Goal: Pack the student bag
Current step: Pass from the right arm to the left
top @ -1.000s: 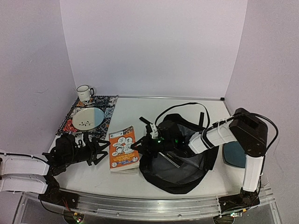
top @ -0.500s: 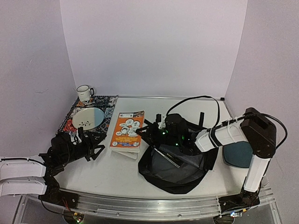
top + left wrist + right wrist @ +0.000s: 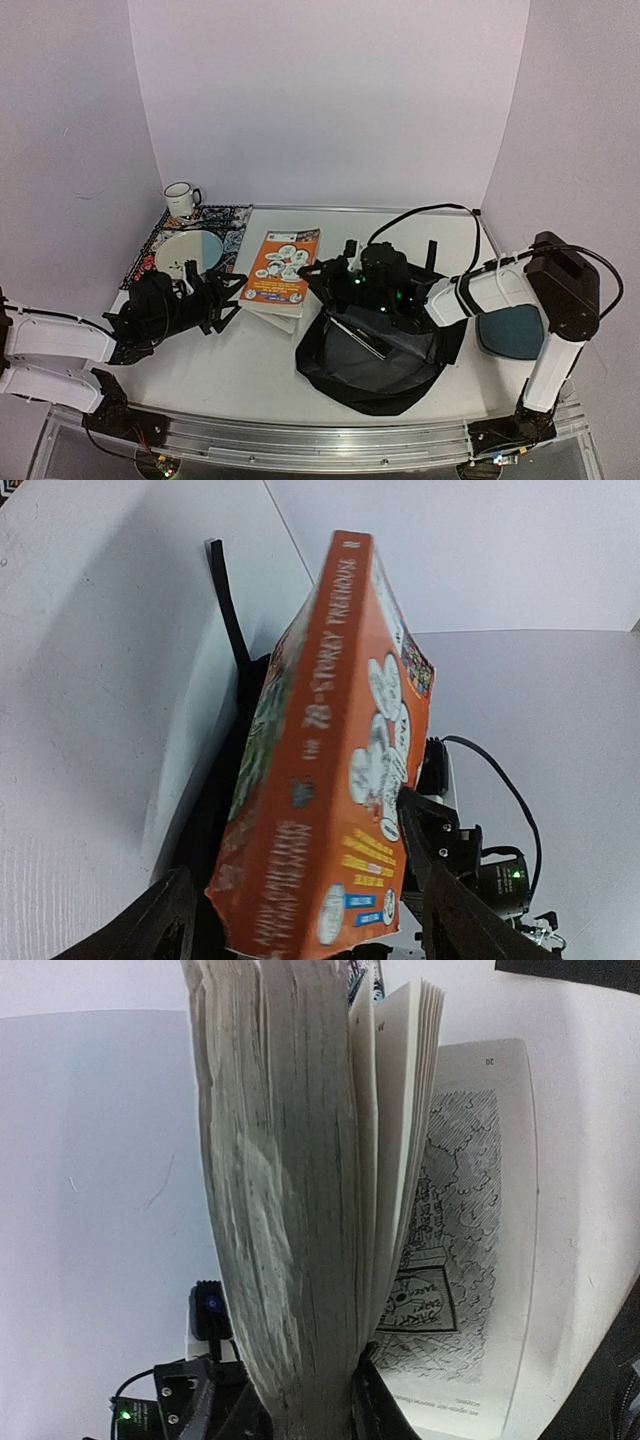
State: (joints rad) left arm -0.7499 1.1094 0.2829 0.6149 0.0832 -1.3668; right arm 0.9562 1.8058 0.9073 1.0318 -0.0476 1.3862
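Mid-frame, the right gripper pinched the orange book by its pages, not yet inside the open student bag beside it; the left gripper gaped wide, empty.

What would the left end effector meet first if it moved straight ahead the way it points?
Most likely the orange book, spine toward the left end effector, dead ahead in its wrist view. The right end effector grips its far page edge; depth is unclear.
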